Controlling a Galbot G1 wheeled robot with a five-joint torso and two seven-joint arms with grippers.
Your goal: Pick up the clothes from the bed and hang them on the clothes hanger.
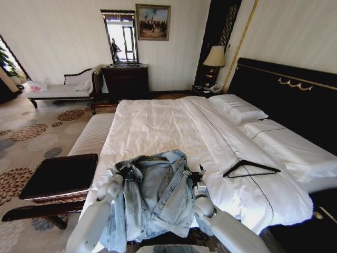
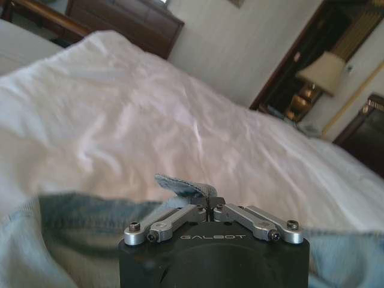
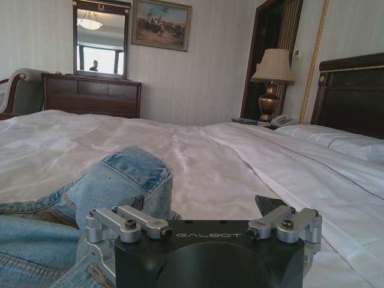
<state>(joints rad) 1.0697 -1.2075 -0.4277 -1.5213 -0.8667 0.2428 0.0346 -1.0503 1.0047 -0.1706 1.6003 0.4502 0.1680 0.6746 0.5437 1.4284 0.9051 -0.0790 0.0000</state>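
while both arms reach in at the foot of the bed: here's the state of play
jacket: the denim jacket [image 1: 155, 197] lies rumpled on the near edge of the bed [image 1: 158, 126], collar up toward the left side, one fold of denim humped up by the right claw
hanger: the black hanger [image 1: 251, 169] sits flat on the sheet to the right, well apart from the jacket
left claw: the left claw [image 2: 209, 203] is down at the collar area, fingers pinched together on a small fold of denim
right claw: the right claw [image 1: 199, 174] hovers at the jacket's right edge, fingers spread wide, nothing between them
handling: looks like soft, floppy cloth with some weight; it'll likely sag and fold wherever it's unsupported, but denim shouldn't slip much
where to grip: collar or shoulder seams seem the best bet, thicker and closest to where the hanger must go
arm pose: both forearms stretch forward low over the mattress, wrists roughly level, flanking the jacket
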